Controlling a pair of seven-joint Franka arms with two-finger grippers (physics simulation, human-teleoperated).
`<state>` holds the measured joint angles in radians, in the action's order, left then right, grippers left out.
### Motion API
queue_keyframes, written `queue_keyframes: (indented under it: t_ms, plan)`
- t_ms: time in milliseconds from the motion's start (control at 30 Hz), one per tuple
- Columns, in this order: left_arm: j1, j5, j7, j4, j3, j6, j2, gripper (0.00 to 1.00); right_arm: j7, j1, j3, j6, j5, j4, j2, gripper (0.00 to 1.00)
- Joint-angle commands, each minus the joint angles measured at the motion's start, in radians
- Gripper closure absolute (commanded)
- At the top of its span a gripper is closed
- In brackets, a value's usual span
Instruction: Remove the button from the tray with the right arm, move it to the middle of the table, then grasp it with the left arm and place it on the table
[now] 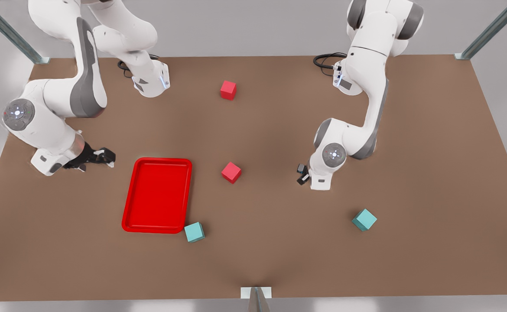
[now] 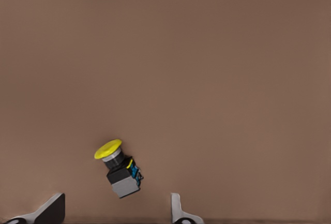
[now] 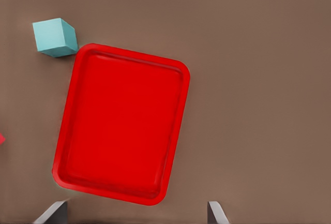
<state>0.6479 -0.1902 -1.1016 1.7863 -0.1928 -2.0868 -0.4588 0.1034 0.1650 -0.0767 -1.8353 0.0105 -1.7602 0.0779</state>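
Note:
The button (image 2: 118,169), a yellow cap on a grey-black base, lies tipped over on the brown table (image 1: 279,242). My left gripper (image 2: 115,211) is open above it, a finger on each side, touching nothing. In the front view that gripper (image 1: 302,173) is right of the table's middle. The red tray (image 1: 157,161) (image 3: 129,56) lies at the front view's left with nothing in it. My right gripper (image 1: 106,157) (image 3: 134,216) hangs open to the left of the tray and holds nothing.
One red cube (image 1: 231,172) sits between the tray and the left gripper; another (image 1: 228,90) is farther back. A teal cube (image 1: 194,232) (image 3: 55,37) touches the tray's near corner. A second teal cube (image 1: 364,219) lies at the front right.

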Motion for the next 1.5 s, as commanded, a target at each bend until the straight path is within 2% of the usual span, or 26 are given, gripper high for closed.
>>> queue_keyframes:
  t_ms: [0, 167, 200, 300, 433, 1433, 1467]
  plan:
    - [0.009, 0.02, -0.593, 0.016, -0.001, -0.116, 0.0, 0.0, -0.243, -0.102, -0.002, 0.028, 0.003, 0.001, -0.001, 0.0]
    - [0.075, 0.094, -0.675, 0.038, 0.003, -0.168, -0.066, 0.0, -0.251, -0.099, -0.002, 0.028, 0.026, 0.015, 0.008, 0.0]
    - [0.091, 0.094, -0.662, 0.053, 0.003, -0.19, -0.072, 0.0, -0.389, -0.105, -0.002, 0.05, 0.029, 0.013, 0.006, 0.0]
    - [0.104, 0.094, -0.598, 0.182, 0.01, -0.355, -0.043, 0.0, -0.387, -0.108, -0.017, 0.042, 0.029, 0.018, 0.005, 0.0]
    - [0.104, 0.094, -0.569, 0.193, 0.01, -0.369, -0.051, 0.0, -0.248, -0.094, -0.012, 0.056, 0.028, 0.067, 0.022, 0.0]
    - [0.104, 0.087, -0.486, 0.352, 0.009, -0.516, -0.038, 0.0, -0.278, -0.079, 0.005, 0.054, 0.028, 0.085, 0.042, 0.0]
    - [0.102, 0.087, -0.486, 0.352, 0.007, -0.516, -0.038, 0.07, -0.272, -0.081, 0.003, 0.054, 0.028, 0.087, 0.043, 0.0]
